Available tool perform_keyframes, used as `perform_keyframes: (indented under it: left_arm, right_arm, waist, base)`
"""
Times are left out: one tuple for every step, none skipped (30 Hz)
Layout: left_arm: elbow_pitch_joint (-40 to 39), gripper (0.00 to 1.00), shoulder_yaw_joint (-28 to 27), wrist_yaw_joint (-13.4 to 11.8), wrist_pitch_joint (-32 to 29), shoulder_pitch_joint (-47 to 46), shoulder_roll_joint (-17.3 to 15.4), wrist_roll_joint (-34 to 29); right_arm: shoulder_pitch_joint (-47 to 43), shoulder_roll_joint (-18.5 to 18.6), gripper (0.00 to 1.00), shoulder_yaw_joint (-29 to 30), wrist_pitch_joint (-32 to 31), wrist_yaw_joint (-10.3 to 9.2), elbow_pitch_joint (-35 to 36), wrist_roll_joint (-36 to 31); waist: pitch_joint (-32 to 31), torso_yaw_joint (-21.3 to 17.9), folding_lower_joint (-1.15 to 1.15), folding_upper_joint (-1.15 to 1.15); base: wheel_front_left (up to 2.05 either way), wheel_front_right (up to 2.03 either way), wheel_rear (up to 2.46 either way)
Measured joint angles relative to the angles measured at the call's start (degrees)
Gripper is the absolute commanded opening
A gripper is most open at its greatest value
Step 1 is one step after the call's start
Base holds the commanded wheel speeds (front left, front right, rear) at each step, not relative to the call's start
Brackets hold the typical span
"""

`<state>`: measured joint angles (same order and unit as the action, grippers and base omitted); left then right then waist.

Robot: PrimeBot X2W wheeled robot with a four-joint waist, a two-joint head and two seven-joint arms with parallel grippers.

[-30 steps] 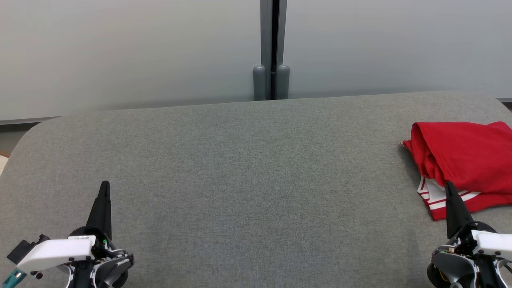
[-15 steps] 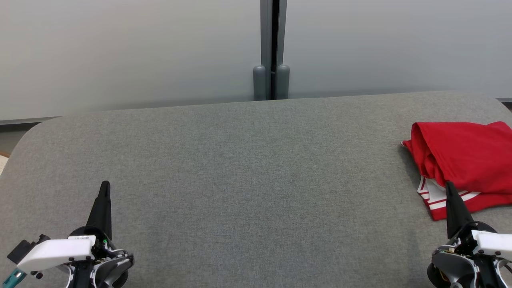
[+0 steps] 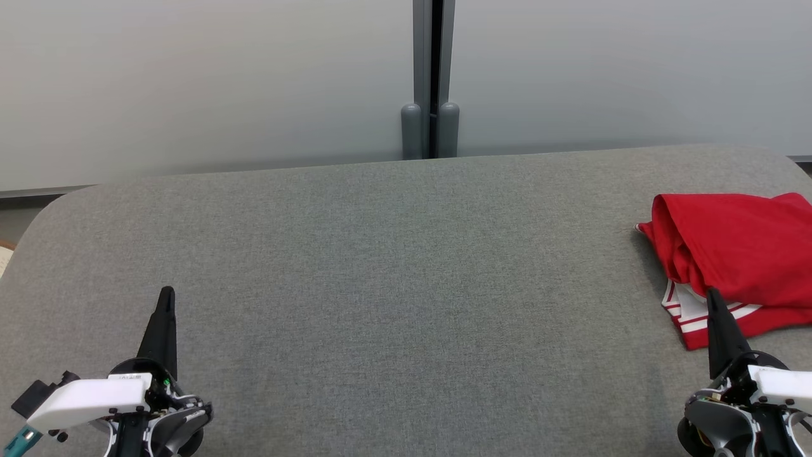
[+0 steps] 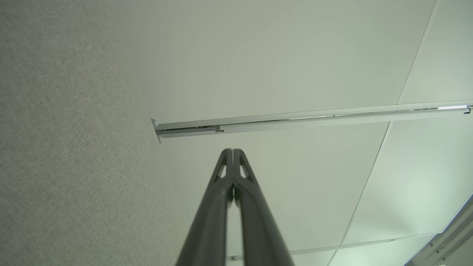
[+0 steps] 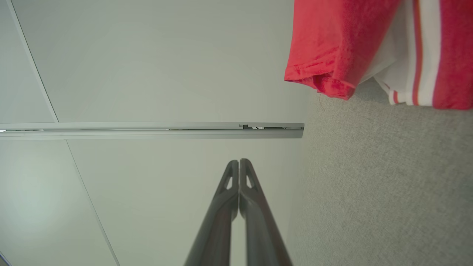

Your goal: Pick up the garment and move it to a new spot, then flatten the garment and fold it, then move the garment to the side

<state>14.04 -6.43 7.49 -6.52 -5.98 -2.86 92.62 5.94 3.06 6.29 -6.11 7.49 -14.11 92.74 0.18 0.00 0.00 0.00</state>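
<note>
A red garment [image 3: 742, 254] with white-striped trim lies bunched in a loose fold at the far right of the grey fabric surface [image 3: 406, 285], running off the head view's right edge. In the right wrist view the garment [image 5: 332, 44] fills the top right. My right gripper [image 3: 712, 293] is shut with nothing in it, its tip in front of the garment's striped hem; whether it touches the cloth I cannot tell. Its fingertips [image 5: 239, 162] meet in the wrist view. My left gripper [image 3: 167, 292] rests shut and empty at the lower left, far from the garment, tips [image 4: 232, 151] closed together.
Pale wall panels stand behind the surface, joined by a grey post [image 3: 431, 127] at the middle of the far edge. The surface's rounded left corner [image 3: 57, 209] is near the left arm.
</note>
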Motion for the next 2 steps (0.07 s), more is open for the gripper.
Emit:
perform_keyframes:
  left_arm:
    - [0.0,0.00,0.0,0.0,0.0,0.0,0.0,0.0]
    - [0.0,0.00,0.0,0.0,0.0,0.0,0.0,0.0]
  right_arm:
    - [0.0,0.0,0.00,0.0,0.0,0.00,0.0,0.0]
    - [0.0,0.0,0.00,0.0,0.0,0.00,0.0,0.0]
  waist:
    - [0.0,0.0,0.00,0.00]
    - [0.0,0.0,0.00,0.00]
  base:
    - [0.00,0.00,0.00]
    - [0.00,0.00,0.00]
